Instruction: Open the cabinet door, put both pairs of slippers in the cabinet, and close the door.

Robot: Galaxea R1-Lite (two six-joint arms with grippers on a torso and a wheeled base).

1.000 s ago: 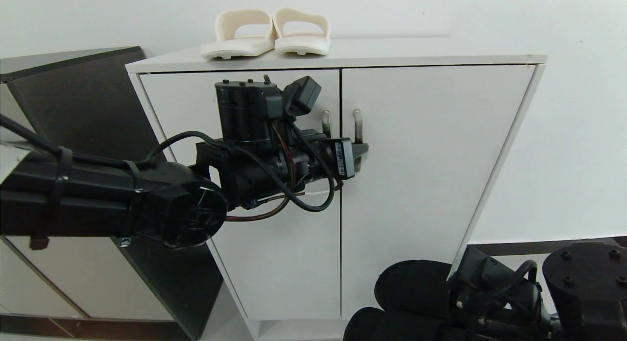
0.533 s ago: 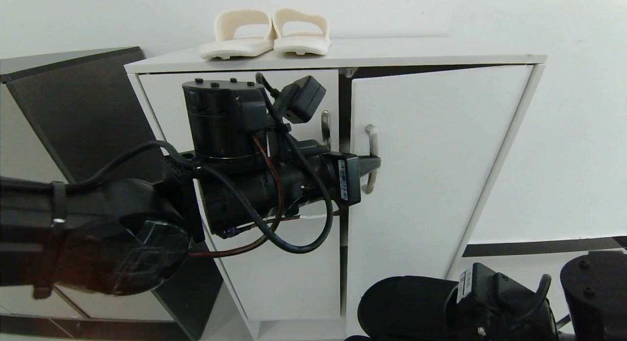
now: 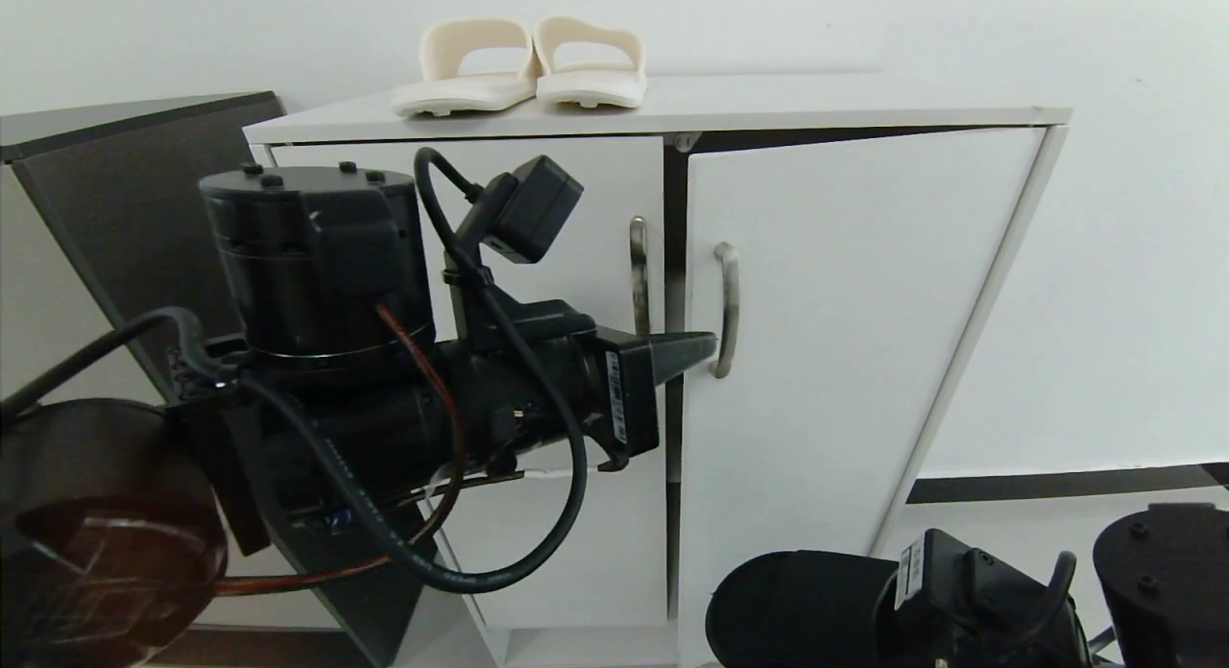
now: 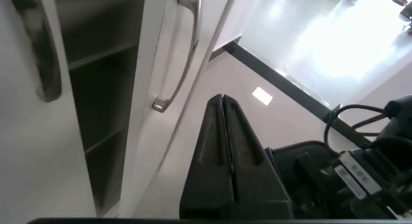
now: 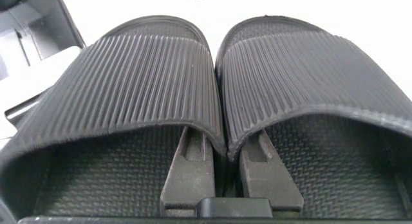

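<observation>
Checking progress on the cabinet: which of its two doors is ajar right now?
The right door in the head view: a dark gap shows along its top and inner edge. The left door sits flush and closed.

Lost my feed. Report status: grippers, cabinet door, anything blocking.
Left gripper shut, empty, beside door handle. Right gripper shut on black slippers. Right door ajar; cream slippers on cabinet top.

The right door [image 3: 845,313], shut a second ago, now stands ajar. The left gripper [image 3: 706,345] has let go of its handle [image 3: 728,308] and drawn back with the arm, fingers pressed together. The black slippers [image 3: 797,601] have shifted a little.
</observation>
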